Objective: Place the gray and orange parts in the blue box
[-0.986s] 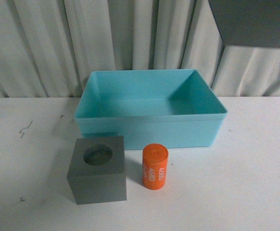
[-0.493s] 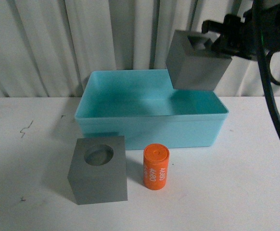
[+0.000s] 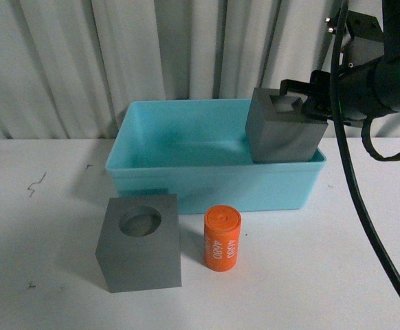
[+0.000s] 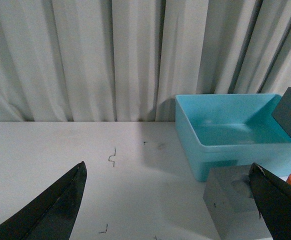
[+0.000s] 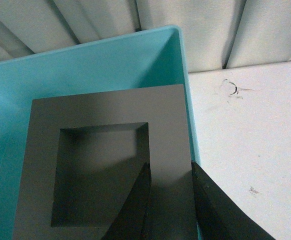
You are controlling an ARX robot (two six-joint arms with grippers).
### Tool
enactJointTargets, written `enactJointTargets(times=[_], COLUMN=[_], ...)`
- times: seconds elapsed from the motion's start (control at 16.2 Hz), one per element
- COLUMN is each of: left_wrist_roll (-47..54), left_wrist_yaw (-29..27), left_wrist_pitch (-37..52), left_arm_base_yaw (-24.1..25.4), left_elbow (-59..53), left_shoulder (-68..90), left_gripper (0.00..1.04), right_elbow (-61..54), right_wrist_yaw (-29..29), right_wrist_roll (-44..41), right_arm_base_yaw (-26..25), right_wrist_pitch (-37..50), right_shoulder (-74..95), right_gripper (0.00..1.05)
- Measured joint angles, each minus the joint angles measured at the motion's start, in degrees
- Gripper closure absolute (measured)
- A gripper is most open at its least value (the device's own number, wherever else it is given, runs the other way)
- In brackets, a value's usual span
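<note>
Turquoise box [image 3: 214, 182], gray round-recess cube [image 3: 139, 251], gray square-recess cube [image 3: 282, 134], white-lettered orange cylinder [image 3: 222, 239], white table [image 3: 310, 275].

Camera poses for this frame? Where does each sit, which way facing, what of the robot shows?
Front: on the body, facing forward over the table at blue box, round-recess cube, orange cylinder; right gripper shows, holding the rectangular-recess cube.
Left wrist: low above the table, facing the curtain; both left fingers show, spread wide.
Right wrist: looking down onto its cube at the box's corner; right fingers pinch one wall.
Shared: all three see box and held cube.
</note>
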Motion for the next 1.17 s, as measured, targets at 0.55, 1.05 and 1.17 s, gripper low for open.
enactJointTargets(times=[0.55,1.05,1.17], left_wrist_roll=[0.00,0.02,0.02], left_wrist_yaw=[0.00,0.00,0.00], left_wrist_pitch=[0.00,0.00,0.00], left_arm_base_yaw=[0.00,0.04,0.04], left_elbow=[0.00,0.00,0.00], left_shoulder=[-0.02,-0.02,0.00], left_gripper=[0.07,0.07,0.07], right_elbow=[-16.72,-50.38,-51.95], right_wrist_yaw=[1.46,5.31,5.18], right_wrist_roll=[6.91,-10.38,-11.17], right_arm_base_yaw=[-5.03,-7.43,-7.98], right_wrist_pitch=[4.61,30.18,30.60], right_shoulder=[-25.81,-51.08,-52.54], right_gripper=[0.06,0.59,0.67])
